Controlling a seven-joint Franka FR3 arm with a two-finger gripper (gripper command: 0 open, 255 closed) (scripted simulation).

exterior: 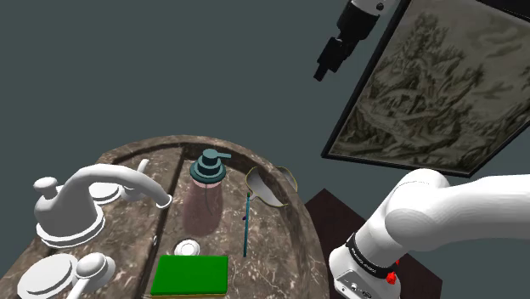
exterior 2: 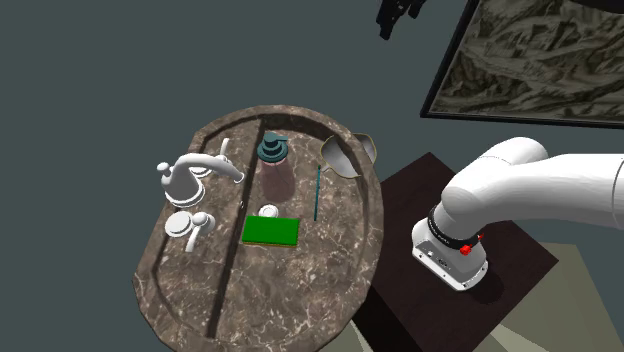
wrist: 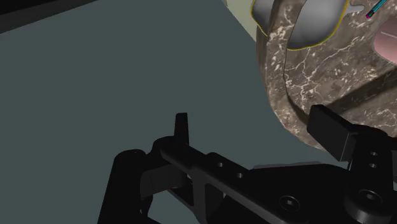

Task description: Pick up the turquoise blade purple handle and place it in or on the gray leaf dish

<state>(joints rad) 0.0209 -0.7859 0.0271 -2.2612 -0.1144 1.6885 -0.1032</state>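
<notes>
Knife [exterior: 245, 225] lies just beside gray leaf dish [exterior: 270, 188].

Brown marble counter [exterior 2: 300, 290] with white veins; behind it a dull grey-blue wall [exterior: 127, 68]
The tap [exterior: 85, 200] and the arm [exterior: 459, 212] are plain white; the claw [exterior: 323, 71] is all black; the soap bottle [exterior: 206, 200] is pale pink with a dark teal pump; the leaf dish [exterior: 265, 188] is grey with a yellowish rim; the thin tool [exterior: 245, 225] is teal; the flat block [exterior: 191, 273] is bright green; the picture [exterior: 433, 81] is a grey-brown landscape in a black frame.
</notes>
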